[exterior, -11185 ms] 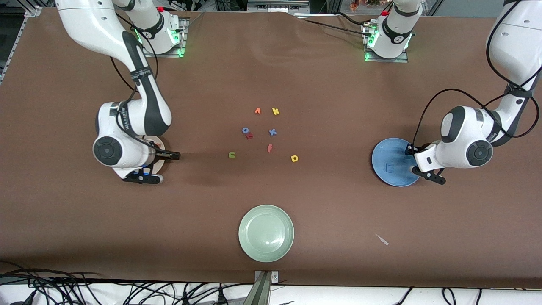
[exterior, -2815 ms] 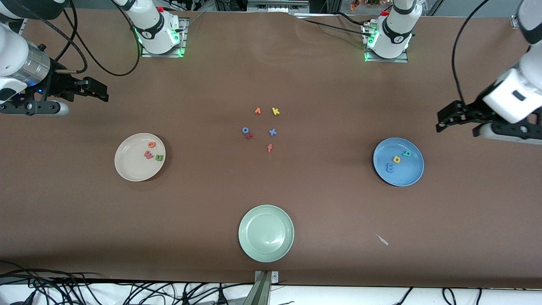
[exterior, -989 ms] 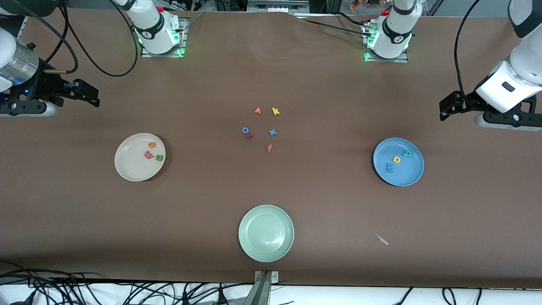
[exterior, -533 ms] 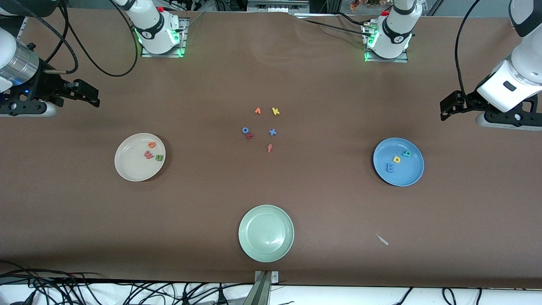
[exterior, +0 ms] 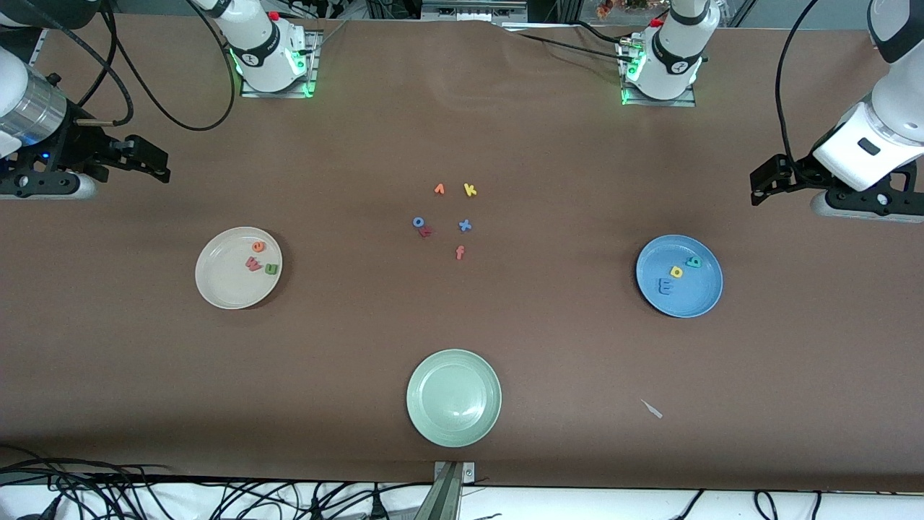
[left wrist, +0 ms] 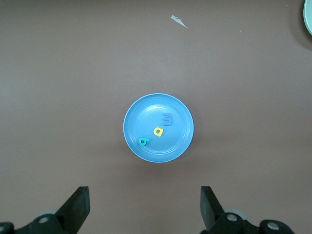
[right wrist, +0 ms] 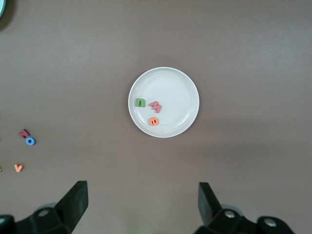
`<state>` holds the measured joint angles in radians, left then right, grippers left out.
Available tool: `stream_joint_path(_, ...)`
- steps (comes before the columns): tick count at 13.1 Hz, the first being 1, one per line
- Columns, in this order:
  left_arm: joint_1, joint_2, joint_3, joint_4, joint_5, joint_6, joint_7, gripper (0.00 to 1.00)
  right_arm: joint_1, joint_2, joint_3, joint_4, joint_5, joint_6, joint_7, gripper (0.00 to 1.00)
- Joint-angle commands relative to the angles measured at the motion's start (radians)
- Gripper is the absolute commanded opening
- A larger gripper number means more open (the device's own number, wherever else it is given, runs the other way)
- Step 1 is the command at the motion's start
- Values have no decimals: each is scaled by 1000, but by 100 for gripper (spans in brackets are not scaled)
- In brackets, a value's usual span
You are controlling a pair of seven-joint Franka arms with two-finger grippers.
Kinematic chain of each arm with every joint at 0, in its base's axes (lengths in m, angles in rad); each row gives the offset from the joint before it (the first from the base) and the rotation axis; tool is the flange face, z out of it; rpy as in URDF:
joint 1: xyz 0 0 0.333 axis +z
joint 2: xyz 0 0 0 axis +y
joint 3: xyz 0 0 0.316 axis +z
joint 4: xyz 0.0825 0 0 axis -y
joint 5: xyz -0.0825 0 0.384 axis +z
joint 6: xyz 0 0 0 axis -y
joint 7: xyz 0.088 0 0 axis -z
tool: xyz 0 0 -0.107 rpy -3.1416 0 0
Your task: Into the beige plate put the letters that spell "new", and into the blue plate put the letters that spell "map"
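Both spread, empty claws, left claw (exterior: 766, 179) and right claw (exterior: 148, 155), now hold raised off the beige plate (exterior: 216, 289) and blue plate (exterior: 700, 303), each carrying its three letters; task looks complete.

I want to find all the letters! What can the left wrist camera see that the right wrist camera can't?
Only the left wrist view shows the blue plate holding the blue m, yellow a and teal p.

Only the right wrist view shows the beige plate holding the green n, pinkish w and orange e.

Both show brown table and a sliver of the pale green plate.
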<state>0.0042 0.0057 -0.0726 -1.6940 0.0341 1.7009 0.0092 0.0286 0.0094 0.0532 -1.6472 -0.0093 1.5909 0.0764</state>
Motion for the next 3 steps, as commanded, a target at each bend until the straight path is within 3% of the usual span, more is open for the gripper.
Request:
stream_joint_path(1,11,-9,-6,10,10,-23,20,100,-6,9,5,21,2,-5,-1,100)
stream_joint_path(3,11,-9,-6,10,10,-23,20,100,-6,9,5,21,2,-5,-3,100)
